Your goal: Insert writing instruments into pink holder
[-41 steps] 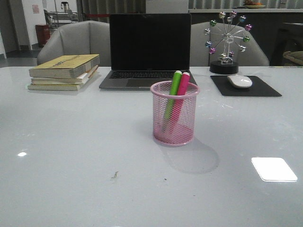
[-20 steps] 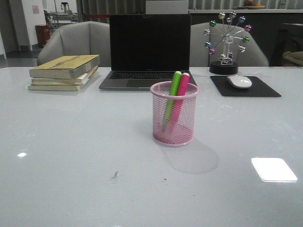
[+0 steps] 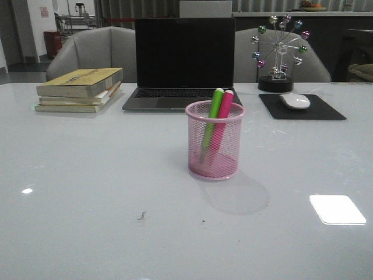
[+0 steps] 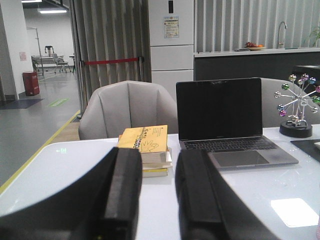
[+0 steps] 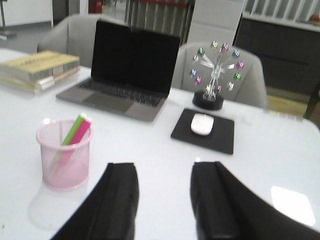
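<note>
Nothing is shifting since earlier: both markers are leaning in the pink holder, the left gripper and right gripper are hanging empty with jaws apart, so only a careless return sweep is threatening a tip-over.

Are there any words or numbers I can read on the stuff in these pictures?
None can be read.
Top book: dark marks on its yellow cover, too small to read.
Poster on the white cabinet: print too small.
Wall notice: blurred.
Laptop, markers and cup: no text shows.
</note>
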`<control>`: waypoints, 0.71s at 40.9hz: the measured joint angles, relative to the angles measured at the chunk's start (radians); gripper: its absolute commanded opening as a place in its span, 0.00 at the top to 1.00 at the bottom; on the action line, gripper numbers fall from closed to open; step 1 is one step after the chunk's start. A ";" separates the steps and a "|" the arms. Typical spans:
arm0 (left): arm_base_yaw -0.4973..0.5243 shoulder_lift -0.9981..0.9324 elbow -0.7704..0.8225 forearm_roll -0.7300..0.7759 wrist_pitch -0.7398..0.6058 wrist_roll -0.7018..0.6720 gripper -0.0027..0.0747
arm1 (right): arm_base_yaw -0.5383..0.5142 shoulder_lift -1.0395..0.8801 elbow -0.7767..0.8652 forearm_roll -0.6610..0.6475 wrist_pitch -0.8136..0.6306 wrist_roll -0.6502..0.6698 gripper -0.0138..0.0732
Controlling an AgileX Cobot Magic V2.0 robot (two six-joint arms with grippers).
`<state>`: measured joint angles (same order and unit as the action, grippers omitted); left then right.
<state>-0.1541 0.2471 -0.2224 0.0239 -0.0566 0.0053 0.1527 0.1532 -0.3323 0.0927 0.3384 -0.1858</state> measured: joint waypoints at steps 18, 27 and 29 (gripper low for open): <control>0.000 0.000 0.000 0.006 0.013 0.000 0.62 | 0.000 0.000 0.157 -0.015 -0.294 0.000 0.40; 0.000 0.000 0.038 0.047 -0.056 0.000 0.62 | 0.000 0.000 0.171 -0.025 -0.338 0.000 0.40; 0.000 0.000 0.048 0.054 -0.076 0.000 0.62 | 0.000 0.000 0.171 -0.025 -0.338 0.000 0.40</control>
<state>-0.1541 0.2471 -0.1741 0.0783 -0.1326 0.0053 0.1527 0.1532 -0.1616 0.0673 0.0000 -0.1858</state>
